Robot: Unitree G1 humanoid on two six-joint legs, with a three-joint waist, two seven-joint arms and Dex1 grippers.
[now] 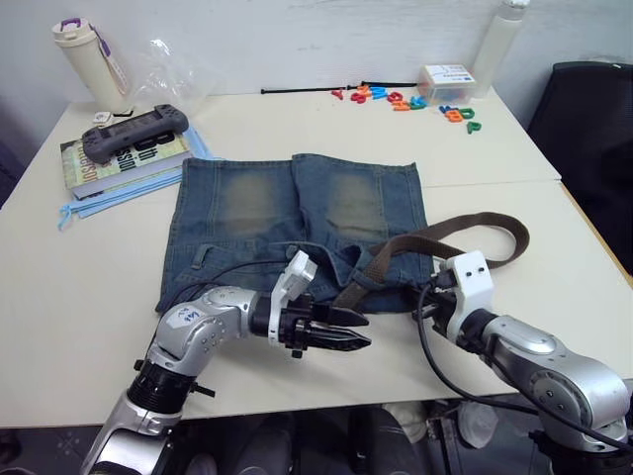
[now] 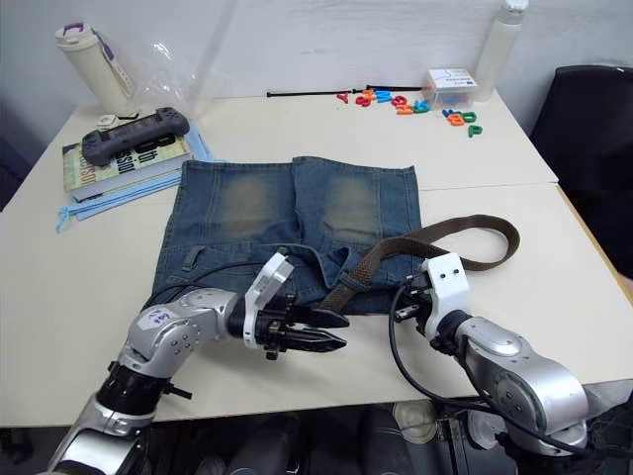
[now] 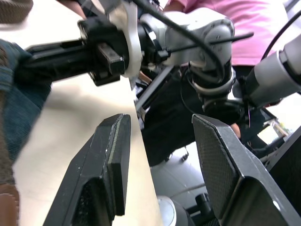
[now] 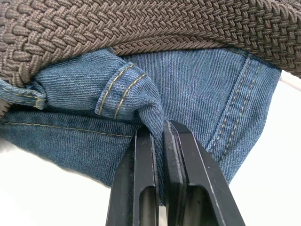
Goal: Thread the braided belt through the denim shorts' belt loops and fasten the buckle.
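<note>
Belt (image 4: 141,23) braid and a pinched fold of shorts (image 4: 188,89) close in right wrist view; right gripper (image 4: 160,136) clamped on denim. Left gripper (image 1: 346,330) open, empty, pointing right.

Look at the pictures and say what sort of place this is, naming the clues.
Probably an office or lab workroom: pale tables pushed together against a plain wall, a dark office chair alongside, and books, a drinks flask and coloured toy letters scattered about.

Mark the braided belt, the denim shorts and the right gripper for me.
braided belt (image 1: 447,236): left eye view, on the strap's looped stretch right of the shorts.
denim shorts (image 1: 247,203): left eye view, on the faded leg patch.
right gripper (image 4: 160,141): right wrist view, fingertips pinching denim.
</note>
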